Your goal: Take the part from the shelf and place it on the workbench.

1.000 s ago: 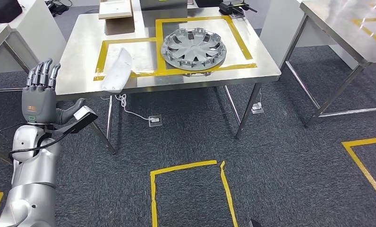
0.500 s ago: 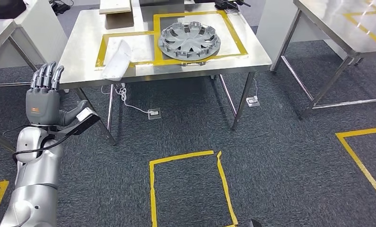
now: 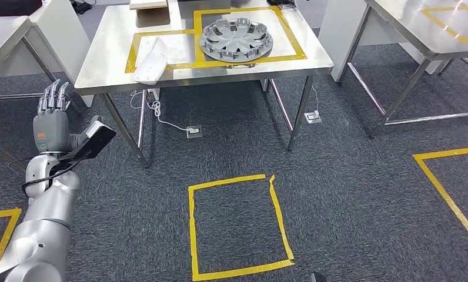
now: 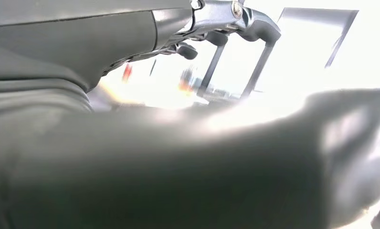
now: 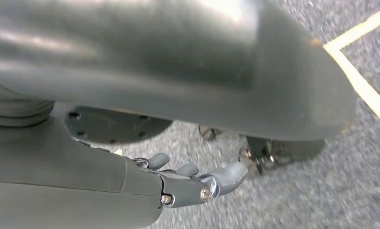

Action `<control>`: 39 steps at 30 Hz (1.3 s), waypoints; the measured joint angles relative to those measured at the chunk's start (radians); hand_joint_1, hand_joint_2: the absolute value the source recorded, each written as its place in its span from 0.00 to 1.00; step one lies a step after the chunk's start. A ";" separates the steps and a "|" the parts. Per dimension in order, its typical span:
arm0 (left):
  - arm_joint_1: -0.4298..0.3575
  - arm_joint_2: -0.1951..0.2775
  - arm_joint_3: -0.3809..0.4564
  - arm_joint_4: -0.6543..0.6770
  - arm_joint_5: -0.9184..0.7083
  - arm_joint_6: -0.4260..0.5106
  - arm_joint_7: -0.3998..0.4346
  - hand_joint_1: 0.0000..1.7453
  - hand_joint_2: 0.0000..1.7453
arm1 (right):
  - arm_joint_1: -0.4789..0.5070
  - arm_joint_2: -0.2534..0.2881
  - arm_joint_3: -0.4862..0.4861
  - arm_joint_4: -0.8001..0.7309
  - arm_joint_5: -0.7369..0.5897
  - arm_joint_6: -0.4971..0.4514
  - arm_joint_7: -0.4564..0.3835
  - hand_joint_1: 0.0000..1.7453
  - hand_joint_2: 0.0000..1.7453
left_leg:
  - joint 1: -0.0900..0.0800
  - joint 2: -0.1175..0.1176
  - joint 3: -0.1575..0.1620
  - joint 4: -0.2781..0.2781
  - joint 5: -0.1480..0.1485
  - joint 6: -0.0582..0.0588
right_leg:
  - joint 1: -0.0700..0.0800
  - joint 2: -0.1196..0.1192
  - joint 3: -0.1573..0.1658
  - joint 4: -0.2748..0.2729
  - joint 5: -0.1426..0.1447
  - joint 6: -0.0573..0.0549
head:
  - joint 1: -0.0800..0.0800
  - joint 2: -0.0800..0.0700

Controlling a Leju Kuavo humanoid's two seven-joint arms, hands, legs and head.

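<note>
White plastic part (image 3: 151, 60) lies lengthwise on the bench (image 3: 102, 64), far and right of your left hand (image 3: 50, 126), whose fingers are straight, holding nothing.

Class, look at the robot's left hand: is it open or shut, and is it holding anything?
Open and empty. In the head view the left hand is raised with fingers straight and thumb out to the side, nothing in it.

Left arm (image 3: 46, 217): silver, rounded shell segments with a black cable looped behind the wrist. Left hand (image 3: 50, 128): grey palm cover bearing a small orange mark below silver, metal-jointed fingers (image 3: 52, 97). Right hand (image 5: 188, 183): grey fingers with silver screws at the knuckles.
</note>
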 joint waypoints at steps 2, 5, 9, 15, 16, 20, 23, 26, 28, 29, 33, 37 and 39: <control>-0.014 0.001 0.010 0.044 0.046 -0.046 0.005 0.00 1.00 | 0.002 0.000 -0.007 0.000 -0.005 0.005 -0.003 0.00 0.00 | 0.005 0.002 -0.013 -0.002 0.021 0.011 | -0.004 0.006 -0.031 0.070 -0.055 0.013 | 0.002 0.000; -0.025 0.003 0.025 0.090 0.075 -0.072 0.006 0.00 1.00 | 0.004 0.000 -0.016 0.000 -0.006 0.008 -0.009 0.00 0.50 | 0.006 0.003 -0.042 0.001 0.042 0.011 | -0.012 0.009 -0.091 0.257 -0.165 0.028 | 0.005 0.000; -0.027 0.010 0.032 0.125 0.094 -0.082 0.009 0.00 1.00 | 0.006 -0.002 -0.019 0.000 -0.003 0.014 -0.014 0.00 1.00 | 0.010 0.003 -0.064 0.011 0.054 -0.001 | -0.016 0.009 0.028 0.129 -0.126 0.027 | 0.005 0.000; -0.030 0.019 0.032 0.146 0.107 -0.080 0.007 0.00 1.00 | 0.008 -0.002 -0.019 0.000 0.004 0.019 -0.027 0.00 1.00 | 0.006 0.005 -0.071 0.012 0.059 -0.008 | -0.008 0.011 0.094 0.008 -0.101 0.002 | 0.004 0.000; -0.031 0.021 0.032 0.149 0.108 -0.080 0.008 0.00 1.00 | 0.008 -0.002 -0.019 0.000 0.005 0.018 -0.028 0.00 1.00 | 0.006 0.005 -0.071 0.008 0.063 -0.012 | -0.008 0.011 0.093 0.008 -0.099 -0.002 | 0.004 0.000; -0.032 0.023 0.032 0.158 0.118 -0.087 0.015 0.00 1.00 | 0.009 -0.002 -0.019 0.000 0.021 -0.023 -0.039 0.00 1.00 | 0.007 0.005 -0.070 -0.003 0.073 -0.027 | -0.006 0.011 0.089 0.008 -0.095 -0.010 | 0.004 0.000; -0.007 0.024 0.031 0.164 0.156 -0.092 0.024 0.00 1.00 | 0.013 -0.004 -0.007 -0.002 0.027 -0.075 -0.049 0.00 1.00 | 0.008 0.005 -0.072 -0.007 0.076 -0.031 | -0.006 0.010 0.089 0.008 -0.094 -0.013 | 0.004 0.000; 0.055 0.024 0.021 0.167 0.220 -0.116 0.052 0.00 1.00 | 0.025 -0.011 0.020 -0.010 0.021 -0.097 -0.049 0.00 1.00 | 0.008 0.005 -0.075 -0.007 0.077 -0.034 | -0.006 0.011 0.088 0.008 -0.093 -0.015 | 0.004 0.000; 0.095 0.023 0.009 0.168 0.266 -0.138 0.077 0.00 1.00 | 0.032 -0.016 0.039 -0.016 0.014 -0.100 -0.048 0.00 1.00 | 0.008 0.005 -0.075 -0.007 0.078 -0.036 | -0.006 0.010 0.087 0.008 -0.092 -0.015 | 0.004 0.000; 0.113 0.023 0.003 0.168 0.291 -0.150 0.091 0.00 1.00 | 0.036 -0.018 0.049 -0.019 0.011 -0.101 -0.047 0.00 1.00 | 0.008 0.005 -0.076 -0.006 0.078 -0.036 | -0.006 0.010 0.087 0.008 -0.092 -0.015 | 0.004 0.000; 0.197 0.022 -0.025 0.168 0.386 -0.197 0.144 0.00 0.25 | 0.052 -0.029 0.097 -0.035 -0.004 -0.105 -0.044 0.00 0.75 | 0.008 0.004 -0.076 -0.005 0.078 -0.036 | -0.006 0.010 0.088 0.007 -0.091 -0.014 | 0.004 0.000; 0.285 0.021 -0.058 0.167 0.482 -0.245 0.197 0.00 0.00 | 0.070 -0.042 0.147 -0.053 -0.018 -0.108 -0.040 0.00 0.00 | 0.007 0.004 -0.077 -0.003 0.078 -0.035 | -0.006 0.011 0.089 0.006 -0.091 -0.013 | 0.004 0.000; 0.328 0.021 -0.075 0.167 0.530 -0.268 0.224 0.00 0.00 | 0.078 -0.048 0.173 -0.063 -0.026 -0.109 -0.038 0.00 0.00 | 0.007 0.004 -0.078 -0.003 0.077 -0.034 | -0.006 0.011 0.089 0.005 -0.091 -0.013 | 0.004 0.000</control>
